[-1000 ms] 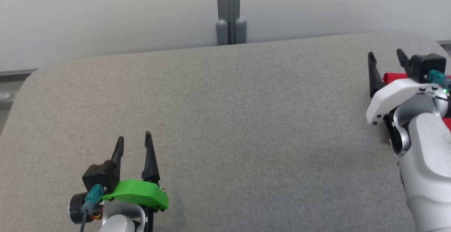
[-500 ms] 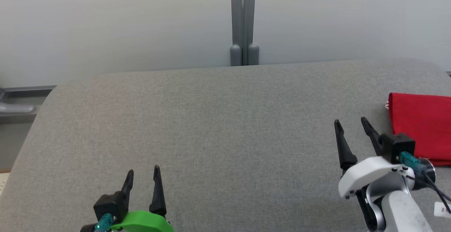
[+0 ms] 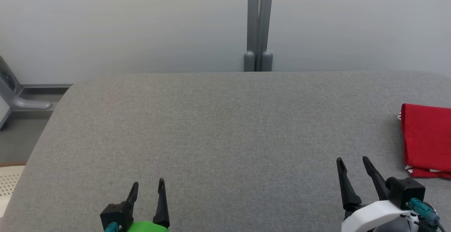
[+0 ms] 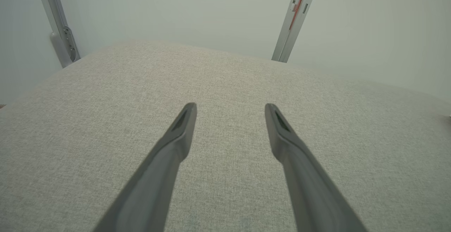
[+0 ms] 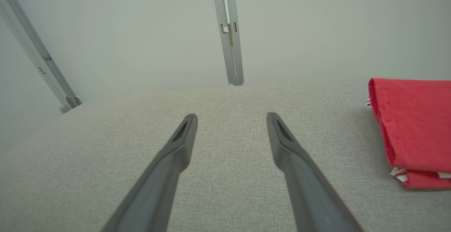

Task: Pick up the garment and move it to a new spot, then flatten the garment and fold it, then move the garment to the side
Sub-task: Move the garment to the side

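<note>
Right claw (image 3: 352,160), released and empty, at lower right; the folded red garment (image 3: 426,140) lies up-right of it on the bench (image 3: 211,126). Left claw (image 3: 148,183), also released, sits well apart.

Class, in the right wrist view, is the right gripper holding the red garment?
No: the right gripper is open and empty, and the folded red garment lies apart on the grey surface.

Count on inspection: one grey fabric-covered counter (image 3: 225,129). One folded red garment (image 3: 426,140), a single item. Robot hands, two: one left hand (image 3: 148,182) and one right hand (image 3: 352,159). Dark fingers (image 3: 347,189), two per hand, four in total. Grey metal uprights (image 5: 230,31) behind the counter, two.
</note>
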You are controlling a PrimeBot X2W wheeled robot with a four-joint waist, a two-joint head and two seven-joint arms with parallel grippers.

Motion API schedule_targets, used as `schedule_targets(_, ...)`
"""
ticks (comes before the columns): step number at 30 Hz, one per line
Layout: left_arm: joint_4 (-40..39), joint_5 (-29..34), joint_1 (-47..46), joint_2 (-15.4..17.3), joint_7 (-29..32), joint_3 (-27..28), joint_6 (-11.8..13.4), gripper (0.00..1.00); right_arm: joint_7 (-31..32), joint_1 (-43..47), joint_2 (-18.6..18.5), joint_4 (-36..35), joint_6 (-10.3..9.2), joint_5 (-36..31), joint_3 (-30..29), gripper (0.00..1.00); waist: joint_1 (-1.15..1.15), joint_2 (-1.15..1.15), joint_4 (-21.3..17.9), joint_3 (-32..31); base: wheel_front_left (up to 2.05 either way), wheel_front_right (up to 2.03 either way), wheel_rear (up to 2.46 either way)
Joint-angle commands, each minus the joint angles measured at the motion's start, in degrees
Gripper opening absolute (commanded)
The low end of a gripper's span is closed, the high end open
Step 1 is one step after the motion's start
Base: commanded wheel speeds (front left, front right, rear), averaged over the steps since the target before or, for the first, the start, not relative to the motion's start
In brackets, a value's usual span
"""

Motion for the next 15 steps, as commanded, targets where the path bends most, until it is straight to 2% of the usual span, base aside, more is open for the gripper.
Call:
schedule_targets(1,-0.2,0.6,0.7,0.2,0.1,0.0,0.2,1.0,-0.2,1.1,-0.1,-0.6,-0.09,-0.1,-0.1,1.0,0.0,0.0,0.2,-0.2,0.0,0.0,0.0)
schedule_targets(15,-2.8,1.0,1.0,1.2,1.1,-0.9,1.6,1.0,0.5,1.9,-0.1,-1.9,-0.09,-0.2,-0.5,1.0,0.0,0.0,-0.2,-0.2,0.0,0.0,0.0)
